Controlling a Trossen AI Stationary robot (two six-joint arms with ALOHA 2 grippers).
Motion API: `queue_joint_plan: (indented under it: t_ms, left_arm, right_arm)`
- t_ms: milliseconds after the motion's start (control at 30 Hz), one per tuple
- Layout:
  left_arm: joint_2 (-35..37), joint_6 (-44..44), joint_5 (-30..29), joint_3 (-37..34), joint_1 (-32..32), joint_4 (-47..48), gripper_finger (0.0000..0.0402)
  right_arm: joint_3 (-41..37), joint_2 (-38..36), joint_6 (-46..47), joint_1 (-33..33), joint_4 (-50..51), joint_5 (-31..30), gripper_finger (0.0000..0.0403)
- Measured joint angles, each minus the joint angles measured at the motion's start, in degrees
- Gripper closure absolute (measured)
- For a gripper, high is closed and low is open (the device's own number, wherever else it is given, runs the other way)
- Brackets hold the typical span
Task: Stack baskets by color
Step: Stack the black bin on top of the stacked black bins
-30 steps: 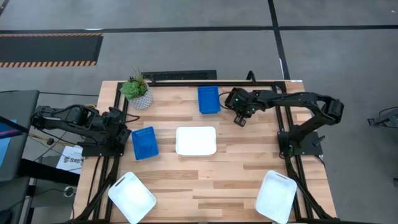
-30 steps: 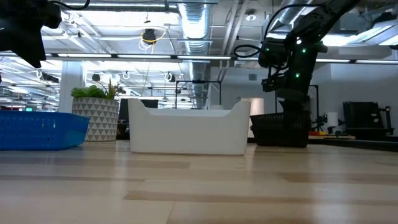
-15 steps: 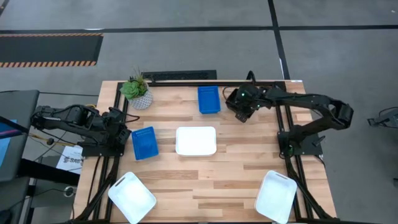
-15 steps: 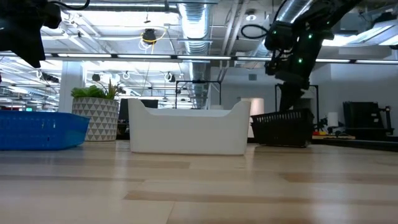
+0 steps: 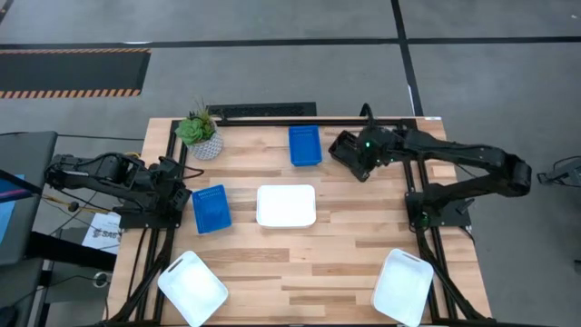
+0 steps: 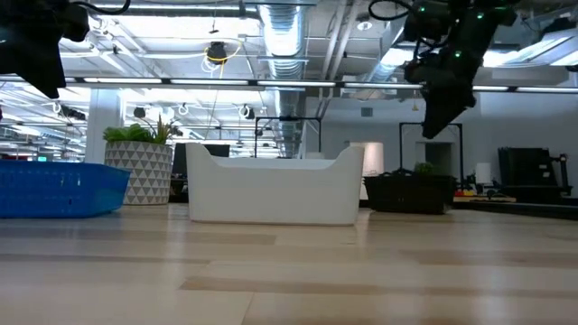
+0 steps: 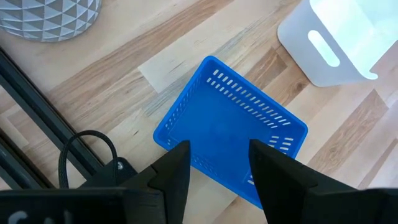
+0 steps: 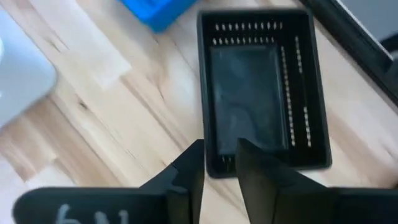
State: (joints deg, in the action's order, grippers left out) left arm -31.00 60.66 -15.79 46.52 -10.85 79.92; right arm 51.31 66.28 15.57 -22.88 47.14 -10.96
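Baskets lie spread over the wooden table point(image 5: 345, 263). From above, one blue basket point(image 5: 304, 145) sits near the far edge, a second blue basket point(image 5: 211, 209) just beside the left gripper point(image 5: 177, 195), a white basket point(image 5: 286, 205) in the middle, and two more white ones at the near left corner point(image 5: 192, 288) and near right corner point(image 5: 404, 285). A potted plant point(image 5: 200, 133) stands at the far left. The right gripper point(image 5: 356, 156) hangs above a black basket, mostly hidden under it there.

From table height, the white middle basket point(image 6: 275, 188) stands between a blue one point(image 6: 59, 188) and the black basket point(image 6: 409, 193), which rests on the table with the right gripper point(image 6: 436, 122) raised clear above it.

The left wrist camera looks down on the blue basket point(image 7: 231, 127), the fingers point(image 7: 177, 171) spread apart with nothing in them.

The right wrist camera shows the black basket point(image 8: 261, 87) below, the fingers point(image 8: 193, 165) parted by a narrow gap, holding nothing.
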Motion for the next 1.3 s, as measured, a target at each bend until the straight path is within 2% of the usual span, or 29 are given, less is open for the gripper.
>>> queue_joint_plan:
  t_ms: [167, 300, 500, 833, 1067, 1167, 1300]
  left_arm:
    - [0.0, 0.0, 0.0, 0.0, 0.0, 0.0, 0.0252]
    - [0.0, 0.0, 0.0, 0.0, 0.0, 0.0, 0.0252]
    - [0.0, 0.0, 0.0, 0.0, 0.0, 0.0, 0.0252]
    - [0.0, 0.0, 0.0, 0.0, 0.0, 0.0, 0.0252]
    - [0.0, -0.4, 0.0, 0.0, 0.0, 0.0, 0.0252]
    - [0.0, -0.4, 0.0, 0.0, 0.0, 0.0, 0.0252]
    - [0.0, -0.4, 0.0, 0.0, 0.0, 0.0, 0.0252]
  right_arm:
    - [-4.7, 0.0, 6.6, 3.8, 2.3, -4.3, 0.0307]
    - [-9.0, 0.5, 11.2, 5.0, 1.6, -4.5, 0.0313]
    - [-12.5, 0.6, 12.0, 4.2, -2.1, -4.6, 0.0317]
    - [-12.5, 0.6, 9.5, -2.5, -6.3, -4.6, 0.0317]
    - [-12.4, 2.1, 8.0, -3.3, -10.2, -3.2, 0.0317]
    - [-9.6, 1.3, 8.5, -1.8, -7.5, -0.4, 0.0317]
    - [-2.8, -0.1, 15.1, 1.9, 3.9, 5.8, 0.0317]
